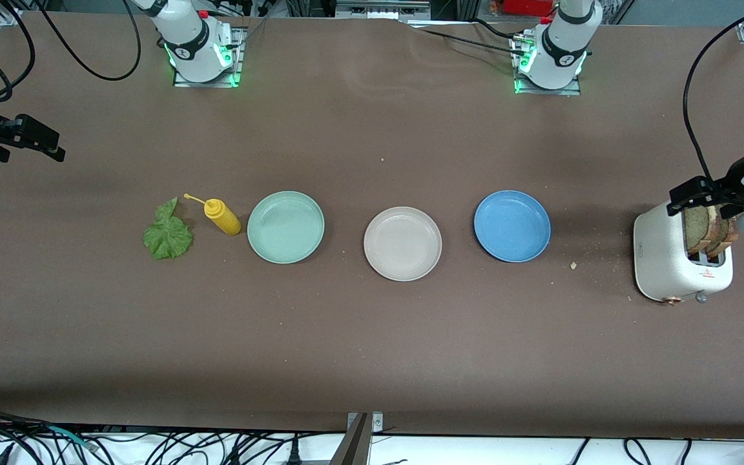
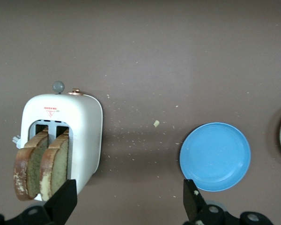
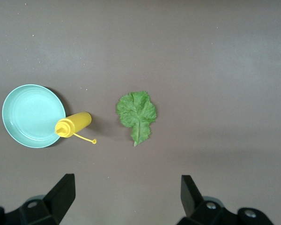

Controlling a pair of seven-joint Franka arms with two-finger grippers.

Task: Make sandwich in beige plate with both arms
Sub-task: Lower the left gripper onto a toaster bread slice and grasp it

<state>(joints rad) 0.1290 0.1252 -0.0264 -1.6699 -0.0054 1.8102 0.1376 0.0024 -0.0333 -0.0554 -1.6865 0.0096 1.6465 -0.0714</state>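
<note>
Front view, beige plate [image 1: 402, 243] flat mid-counter, bread slices [image 1: 708, 229] upright in toaster [image 1: 666, 261], left end effector [image 1: 711, 197] wide above them, right end effector [image 1: 30, 139] wide, leaf [image 1: 167, 234] stem toward bases.

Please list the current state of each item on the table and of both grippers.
Beige plate: empty, between the other two plates.
Mint green plate: empty.
Blue plate: empty.
Lettuce leaf: flat on the table.
Yellow squeeze bottle: lying on its side, cap open.
Toaster: two bread slices sticking up from its slots.
Left gripper: open, over the toaster.
Right gripper: open, holding nothing.
</note>
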